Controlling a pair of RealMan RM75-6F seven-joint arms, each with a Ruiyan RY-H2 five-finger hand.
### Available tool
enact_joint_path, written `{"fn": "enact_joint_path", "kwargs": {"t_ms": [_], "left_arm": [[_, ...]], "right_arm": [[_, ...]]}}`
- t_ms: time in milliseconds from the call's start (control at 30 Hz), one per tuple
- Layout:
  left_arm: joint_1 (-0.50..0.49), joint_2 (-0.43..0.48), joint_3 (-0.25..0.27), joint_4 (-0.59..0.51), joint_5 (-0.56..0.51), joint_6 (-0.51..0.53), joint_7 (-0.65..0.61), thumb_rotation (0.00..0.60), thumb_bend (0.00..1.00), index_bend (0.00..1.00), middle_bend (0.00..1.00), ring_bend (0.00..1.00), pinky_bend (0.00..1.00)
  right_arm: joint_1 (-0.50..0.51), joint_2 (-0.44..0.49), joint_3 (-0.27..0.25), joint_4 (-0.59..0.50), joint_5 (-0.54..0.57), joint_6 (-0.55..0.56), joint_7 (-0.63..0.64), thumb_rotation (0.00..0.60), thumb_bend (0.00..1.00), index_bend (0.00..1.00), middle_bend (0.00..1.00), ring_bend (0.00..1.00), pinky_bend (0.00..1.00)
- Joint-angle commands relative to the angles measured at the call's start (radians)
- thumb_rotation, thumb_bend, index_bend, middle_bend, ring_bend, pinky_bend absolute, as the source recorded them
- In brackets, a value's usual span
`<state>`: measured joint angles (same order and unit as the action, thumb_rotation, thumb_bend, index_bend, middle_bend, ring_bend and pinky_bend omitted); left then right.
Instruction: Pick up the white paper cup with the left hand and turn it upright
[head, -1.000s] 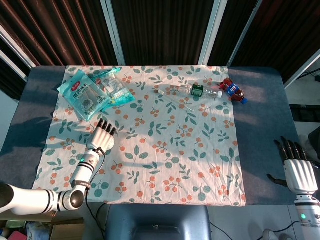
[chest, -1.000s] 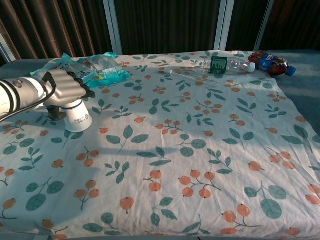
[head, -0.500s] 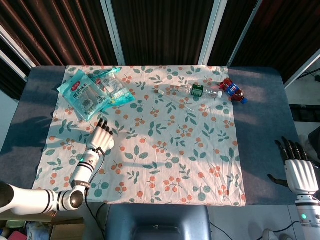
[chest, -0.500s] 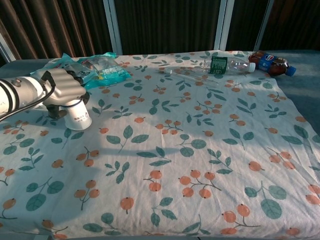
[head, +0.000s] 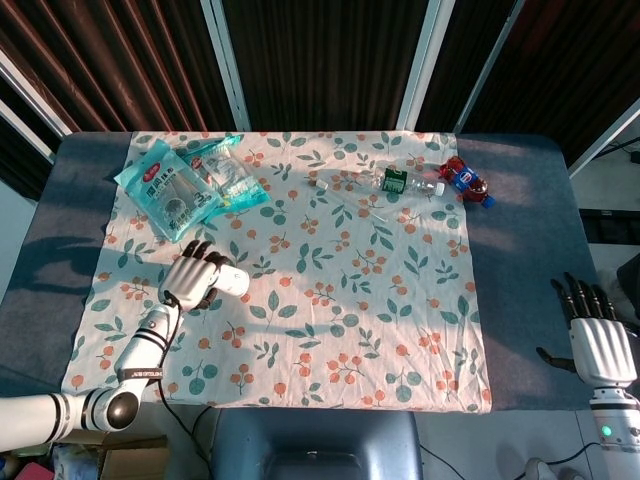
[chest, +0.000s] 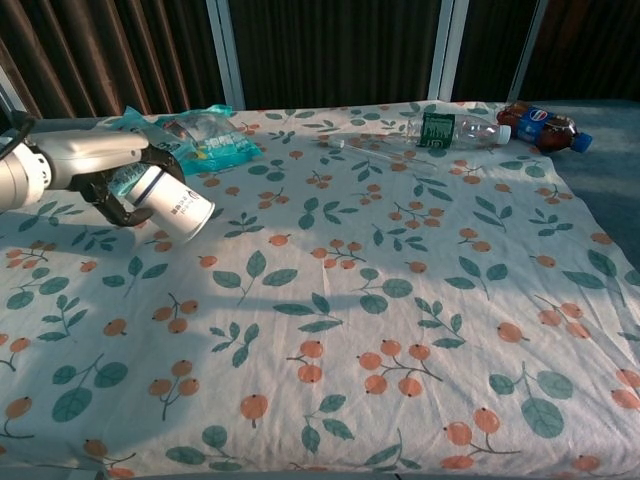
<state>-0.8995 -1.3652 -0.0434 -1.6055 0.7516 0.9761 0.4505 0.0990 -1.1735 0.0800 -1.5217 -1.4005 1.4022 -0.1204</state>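
Observation:
My left hand (head: 190, 277) (chest: 125, 185) grips the white paper cup (head: 227, 281) (chest: 176, 204) near its base, fingers wrapped around it. The cup is lifted off the floral cloth and tilted, its wide end pointing down and to the right in the chest view. In the head view it sticks out sideways to the right of the hand. My right hand (head: 600, 342) rests open and flat at the table's right edge, holding nothing; the chest view does not show it.
Teal snack packets (head: 185, 182) (chest: 190, 137) lie behind the left hand. A clear plastic bottle (head: 405, 183) (chest: 455, 130) and a dark cola bottle (head: 466, 180) (chest: 545, 125) lie at the far right of the floral cloth (head: 340, 300).
The left hand has lifted the cup off the cloth and rotated it from mouth-down to a sideways tilt. The forearm swung left. The right hand stayed put.

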Motion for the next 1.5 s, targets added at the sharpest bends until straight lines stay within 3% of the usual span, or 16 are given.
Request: {"fn": "enact_joint_path", "kwargs": {"t_ms": [33, 167, 333, 500, 667, 867, 900, 933, 1000, 1133, 1233, 1333, 1500], "left_arm": [[0.223, -0.07, -0.054, 0.198, 0.351, -0.042, -0.609, 0.6, 0.47, 0.28, 0.23, 0.0, 0.0], [0.268, -0.143, -0.045, 0.338, 0.474, -0.021, -0.849, 0.6, 0.47, 0.27, 0.21, 0.0, 0.0], [0.283, -0.202, -0.03, 0.479, 0.553, -0.022, -0.994, 0.6, 0.45, 0.24, 0.21, 0.0, 0.0], [0.281, -0.227, -0.019, 0.55, 0.591, -0.042, -1.031, 0.6, 0.44, 0.17, 0.18, 0.0, 0.0], [0.278, -0.229, -0.015, 0.567, 0.616, -0.05, -1.031, 0.6, 0.43, 0.01, 0.02, 0.0, 0.0], [0.275, -0.214, -0.013, 0.556, 0.63, -0.046, -0.997, 0.6, 0.42, 0.0, 0.0, 0.0, 0.0], [0.275, -0.205, -0.013, 0.549, 0.635, -0.038, -0.971, 0.6, 0.41, 0.0, 0.0, 0.0, 0.0], [0.259, -0.153, 0.006, 0.52, 0.677, -0.019, -0.823, 0.6, 0.41, 0.0, 0.0, 0.0, 0.0], [0.254, -0.087, 0.002, 0.412, 0.656, -0.022, -0.639, 0.6, 0.4, 0.0, 0.0, 0.0, 0.0], [0.247, -0.003, -0.026, 0.192, 0.563, 0.002, -0.226, 0.6, 0.38, 0.0, 0.0, 0.0, 0.0], [0.222, 0.015, -0.042, 0.085, 0.469, -0.003, 0.033, 0.6, 0.38, 0.0, 0.0, 0.0, 0.0], [0.18, 0.016, -0.063, 0.009, 0.335, -0.04, 0.197, 0.6, 0.38, 0.0, 0.0, 0.0, 0.0], [0.115, -0.014, -0.08, -0.008, 0.18, -0.069, 0.323, 0.6, 0.38, 0.0, 0.0, 0.0, 0.0]], "right_arm": [[0.006, -0.004, 0.001, 0.003, 0.005, -0.009, -0.01, 0.6, 0.0, 0.0, 0.0, 0.0, 0.0], [0.014, -0.009, 0.003, 0.007, 0.021, -0.03, -0.021, 0.6, 0.0, 0.0, 0.0, 0.0, 0.0], [0.018, -0.011, 0.004, 0.005, 0.026, -0.037, -0.028, 0.6, 0.0, 0.0, 0.0, 0.0, 0.0], [0.018, -0.008, 0.005, 0.002, 0.027, -0.034, -0.03, 0.6, 0.0, 0.0, 0.0, 0.0, 0.0], [0.016, -0.007, 0.005, 0.0, 0.028, -0.03, -0.03, 0.6, 0.0, 0.0, 0.0, 0.0, 0.0], [0.013, -0.006, 0.006, 0.0, 0.029, -0.024, -0.027, 0.6, 0.0, 0.0, 0.0, 0.0, 0.0], [0.012, -0.006, 0.006, 0.0, 0.029, -0.022, -0.025, 0.6, 0.0, 0.0, 0.0, 0.0, 0.0], [0.01, -0.005, 0.005, 0.002, 0.031, -0.022, -0.025, 0.6, 0.0, 0.0, 0.0, 0.0, 0.0], [0.011, -0.006, 0.005, 0.005, 0.034, -0.025, -0.023, 0.6, 0.0, 0.0, 0.0, 0.0, 0.0], [0.012, -0.01, 0.004, 0.008, 0.033, -0.029, -0.021, 0.6, 0.0, 0.0, 0.0, 0.0, 0.0], [0.013, -0.012, 0.002, 0.008, 0.03, -0.028, -0.023, 0.6, 0.0, 0.0, 0.0, 0.0, 0.0], [0.014, -0.012, 0.002, 0.007, 0.029, -0.03, -0.023, 0.6, 0.0, 0.0, 0.0, 0.0, 0.0], [0.013, -0.01, 0.004, 0.008, 0.033, -0.029, -0.018, 0.6, 0.0, 0.0, 0.0, 0.0, 0.0]]}}
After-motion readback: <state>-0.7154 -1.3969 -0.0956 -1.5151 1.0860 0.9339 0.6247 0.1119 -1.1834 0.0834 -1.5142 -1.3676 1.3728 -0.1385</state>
